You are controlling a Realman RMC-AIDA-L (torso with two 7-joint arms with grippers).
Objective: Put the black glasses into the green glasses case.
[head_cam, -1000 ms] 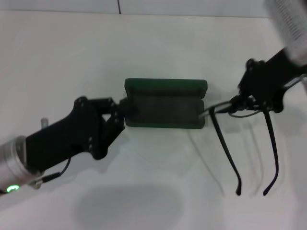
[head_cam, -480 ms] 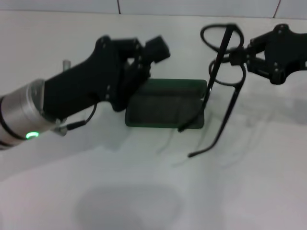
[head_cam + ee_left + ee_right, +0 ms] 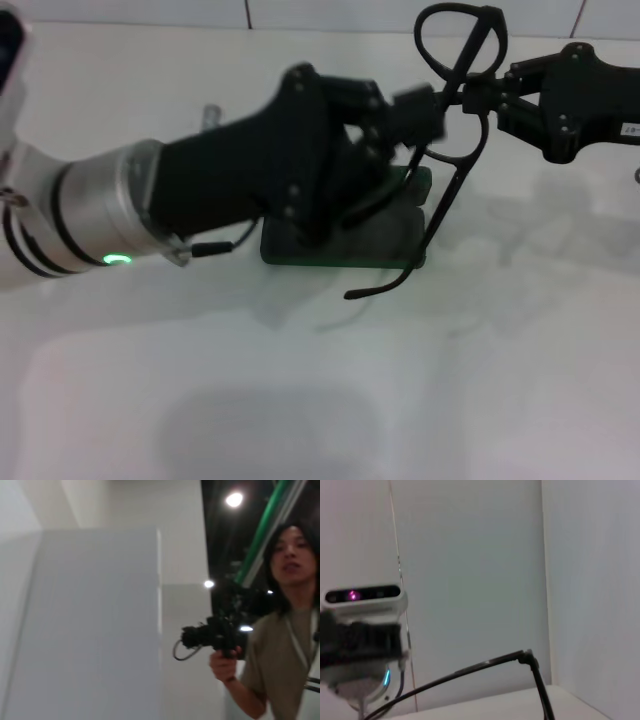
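High over the table, my right gripper (image 3: pixel 479 100) is shut on the black glasses (image 3: pixel 466 62). Their lenses point up and the two slim temple arms hang down over the right end of the green glasses case (image 3: pixel 392 250). The case lies flat on the white table (image 3: pixel 480 380) and is mostly hidden under my raised left arm. My left gripper (image 3: pixel 418 112) hovers above the case, right beside the glasses' frame. One temple arm of the glasses (image 3: pixel 526 655) crosses the right wrist view.
The left wrist view looks up at a wall and at a person (image 3: pixel 280 645) holding a camera. In the right wrist view, the robot's left wrist camera (image 3: pixel 362 596) stands before a pale wall. The table shows only white surface around the case.
My left arm has risen from the case's left end and swung right, above the case. The right gripper lifted the glasses, tipped them upright and carried them left over the case's right end.
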